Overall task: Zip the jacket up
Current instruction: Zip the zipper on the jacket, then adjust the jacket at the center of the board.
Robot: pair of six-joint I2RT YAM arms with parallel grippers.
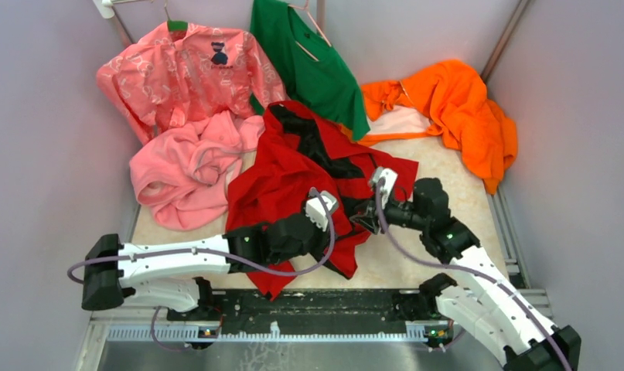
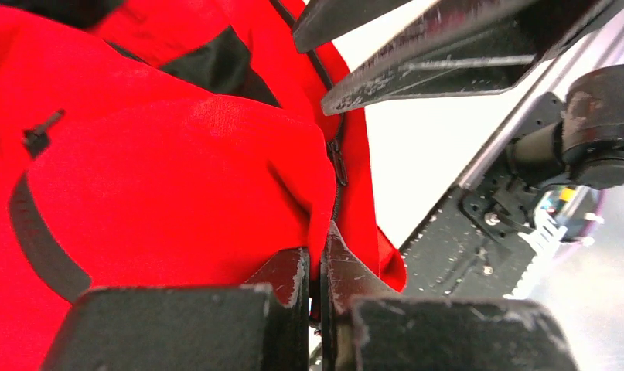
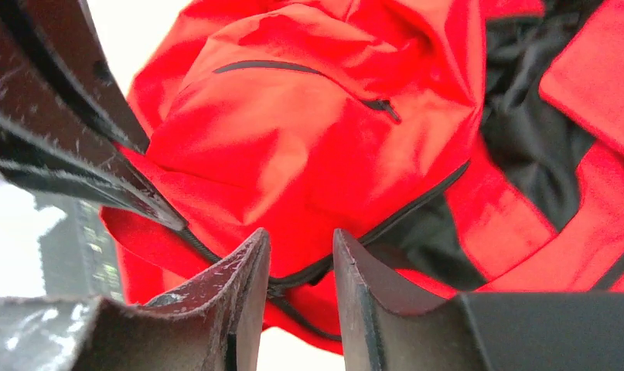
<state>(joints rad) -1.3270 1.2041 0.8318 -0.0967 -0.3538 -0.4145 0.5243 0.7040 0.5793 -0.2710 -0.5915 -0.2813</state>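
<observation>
The red jacket lies crumpled in the middle of the table, its dark lining showing near the collar. My left gripper is shut on the jacket's bottom edge beside the front zipper; red cloth is pinched between its fingertips. My right gripper faces it from the right and is open. In the right wrist view its tips stand either side of the dark zipper line, the slider just beyond them. A slanted pocket zip shows on the jacket.
A pink fleece touches the jacket's left side. A pink patterned shirt and a green shirt hang at the back, with an orange garment at the back right. A metal rail runs along the near edge; walls close both sides.
</observation>
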